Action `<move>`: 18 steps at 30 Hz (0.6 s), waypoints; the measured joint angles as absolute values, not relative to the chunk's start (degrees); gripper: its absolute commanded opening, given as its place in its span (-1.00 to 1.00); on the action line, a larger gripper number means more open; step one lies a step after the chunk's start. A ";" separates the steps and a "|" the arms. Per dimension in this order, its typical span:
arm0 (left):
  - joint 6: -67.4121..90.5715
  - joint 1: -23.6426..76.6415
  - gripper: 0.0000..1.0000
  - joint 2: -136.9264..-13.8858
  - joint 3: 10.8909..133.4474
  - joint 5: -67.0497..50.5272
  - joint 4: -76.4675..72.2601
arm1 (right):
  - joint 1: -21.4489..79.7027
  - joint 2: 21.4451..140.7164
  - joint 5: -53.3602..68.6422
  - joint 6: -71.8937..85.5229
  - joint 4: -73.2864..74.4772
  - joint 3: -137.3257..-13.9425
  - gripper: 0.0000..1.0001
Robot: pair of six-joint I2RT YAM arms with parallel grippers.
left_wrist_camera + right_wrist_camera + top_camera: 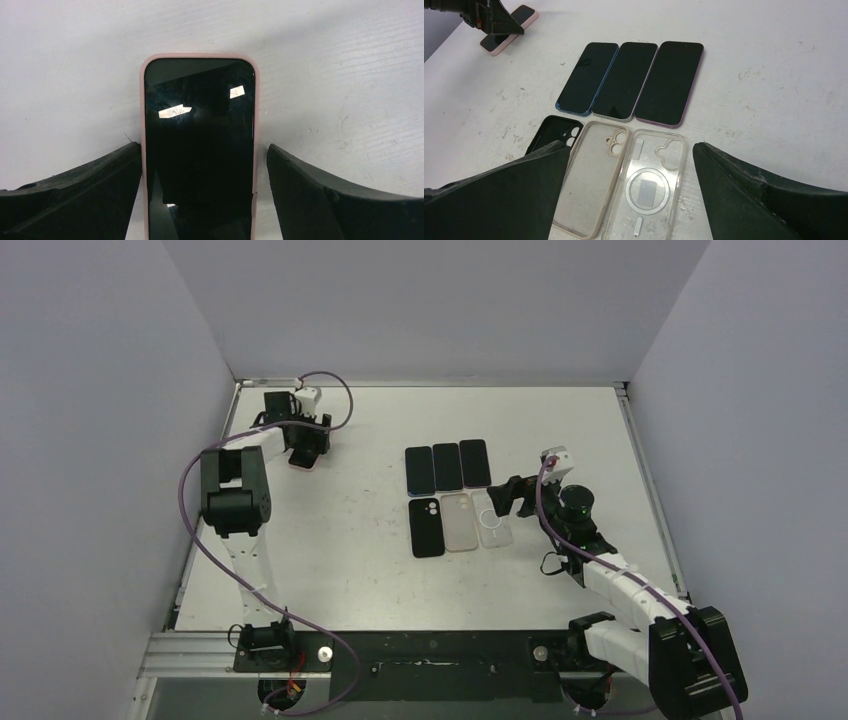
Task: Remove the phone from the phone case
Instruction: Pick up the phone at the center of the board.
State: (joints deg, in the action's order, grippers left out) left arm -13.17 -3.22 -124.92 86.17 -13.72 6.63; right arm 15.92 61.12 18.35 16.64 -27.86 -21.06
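My left fingers [85, 195] wide, phone [200, 150] in pink case [143, 100] between them, one maybe touching it | right fingers [499, 195] wide | risk: pinching case sides keeps phone stuck

The phone [199, 150] has a glossy black glass screen that mirrors the lights. Its pink case [143, 125] looks smooth and matt. The table [350, 75] is matt white and scuffed. The left gripper's fingers [75, 200] are dull, grainy black. The clear case [649, 185] is shiny transparent plastic, the beige case [591, 185] is matt and speckled, and the black case [555, 131] is matt.
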 measured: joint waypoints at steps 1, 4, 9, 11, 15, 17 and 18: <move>-12.86 -2.98 0.62 -124.92 86.48 -13.04 7.22 | 15.92 60.99 18.20 16.58 -27.83 -21.06 1.00; -11.79 -2.17 0.33 -125.36 88.64 -10.90 10.94 | 16.16 60.55 17.80 16.43 -27.83 -21.06 1.00; -9.63 -1.58 -0.20 -126.61 92.01 -9.72 14.90 | 16.23 60.40 17.74 16.10 -27.83 -21.06 1.00; -7.92 -1.58 -0.30 -126.61 92.03 -10.13 14.98 | 16.29 60.40 17.54 16.03 -27.83 -21.06 1.00; -1.61 -1.65 -0.51 -124.99 89.06 -12.05 11.90 | 17.12 60.51 17.34 16.03 -27.81 -21.06 1.00; 2.96 -1.63 -0.59 -122.61 85.08 -14.00 9.39 | 17.98 60.69 17.34 16.01 -27.68 -21.08 1.00; 5.48 -1.58 -0.63 -121.27 82.87 -15.05 8.14 | 18.48 60.77 17.32 15.99 -27.46 -21.12 1.00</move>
